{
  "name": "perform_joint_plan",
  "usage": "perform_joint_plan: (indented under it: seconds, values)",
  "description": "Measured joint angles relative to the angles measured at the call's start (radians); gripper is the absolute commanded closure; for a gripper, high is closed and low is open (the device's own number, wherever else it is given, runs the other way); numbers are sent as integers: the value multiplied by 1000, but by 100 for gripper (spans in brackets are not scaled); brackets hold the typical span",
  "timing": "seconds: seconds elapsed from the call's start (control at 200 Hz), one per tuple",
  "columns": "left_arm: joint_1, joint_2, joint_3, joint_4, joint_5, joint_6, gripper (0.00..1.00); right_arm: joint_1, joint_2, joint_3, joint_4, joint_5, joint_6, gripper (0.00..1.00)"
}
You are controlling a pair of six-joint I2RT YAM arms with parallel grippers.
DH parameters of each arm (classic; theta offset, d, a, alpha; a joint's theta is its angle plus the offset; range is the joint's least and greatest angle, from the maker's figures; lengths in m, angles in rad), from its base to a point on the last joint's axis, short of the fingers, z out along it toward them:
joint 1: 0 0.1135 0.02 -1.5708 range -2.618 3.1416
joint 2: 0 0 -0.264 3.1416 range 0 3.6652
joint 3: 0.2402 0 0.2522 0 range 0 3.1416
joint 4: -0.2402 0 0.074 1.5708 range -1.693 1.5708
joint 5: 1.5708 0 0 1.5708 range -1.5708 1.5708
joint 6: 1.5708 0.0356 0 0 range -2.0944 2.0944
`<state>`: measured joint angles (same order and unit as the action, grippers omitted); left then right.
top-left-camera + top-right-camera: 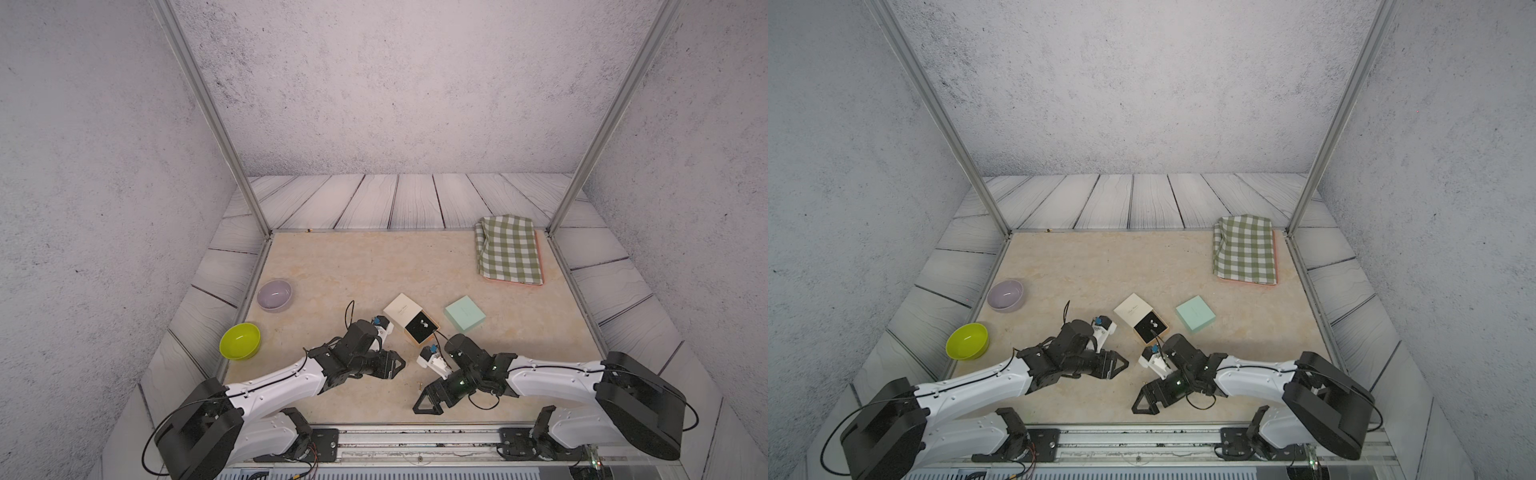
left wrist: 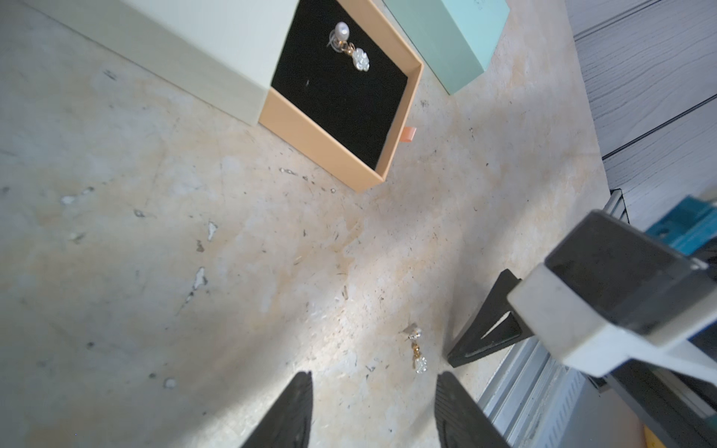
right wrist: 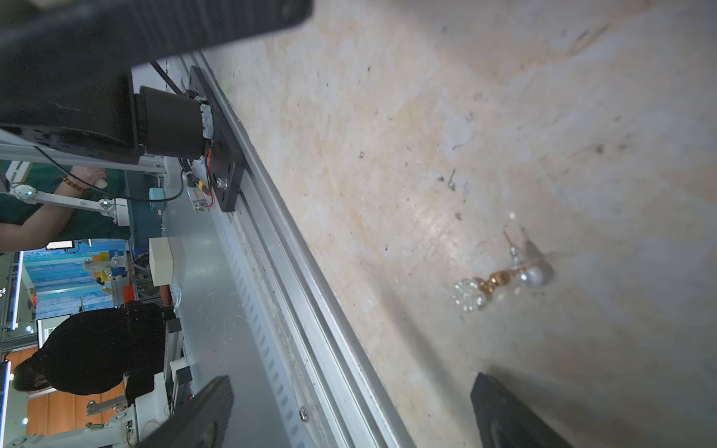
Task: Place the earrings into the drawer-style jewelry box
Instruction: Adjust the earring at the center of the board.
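The drawer-style jewelry box (image 1: 401, 309) lies mid-table with its tan tray (image 2: 322, 143) slid out. One earring (image 2: 351, 46) rests on the tray's black lining. A second earring (image 1: 420, 383) (image 2: 417, 349) (image 3: 500, 279) lies on the bare table near the front edge. My left gripper (image 1: 399, 365) (image 2: 374, 388) hovers low just left of it, open with nothing between its fingers. My right gripper (image 1: 420, 406) (image 3: 351, 395) is wide open just beside that earring on the near side, both fingers short of the front rail, holding nothing.
A mint-green box (image 1: 464, 314) sits right of the tray. A lilac bowl (image 1: 274, 294) and a yellow-green bowl (image 1: 240, 340) stand at the left edge. A checked cloth (image 1: 509, 249) lies at the back right. The metal front rail (image 1: 415, 432) borders the table.
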<state>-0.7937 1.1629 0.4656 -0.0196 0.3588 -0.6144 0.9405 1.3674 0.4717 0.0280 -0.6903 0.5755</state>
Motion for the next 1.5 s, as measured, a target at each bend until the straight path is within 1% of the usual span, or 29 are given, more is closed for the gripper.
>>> perform_joint_plan:
  seconds: [0.12,0.575,0.891,1.056,1.161,1.251,1.311,1.416,1.501]
  values:
    - [6,0,0,-9,0,1,46,0,39,31,12,-3,-11,1]
    - [7,-16,3,-76,0,15,46,-2,98,84,14,30,-57,1]
    - [8,16,8,-71,12,21,46,-6,100,97,-8,43,-78,1]
    - [7,51,8,-28,48,34,46,-8,93,107,-35,63,-84,1]
    - [-10,87,7,3,63,52,46,-17,55,108,-76,79,-94,1]
    - [-64,106,7,21,55,89,45,-39,-14,106,-114,89,-104,1]
    - [-109,109,7,29,42,120,45,-63,-87,99,-140,102,-113,1]
    - [-183,111,7,35,-15,187,45,-123,-239,78,-191,146,-124,1]
    - [-226,121,5,57,-64,248,49,-176,-343,55,-214,171,-131,1]
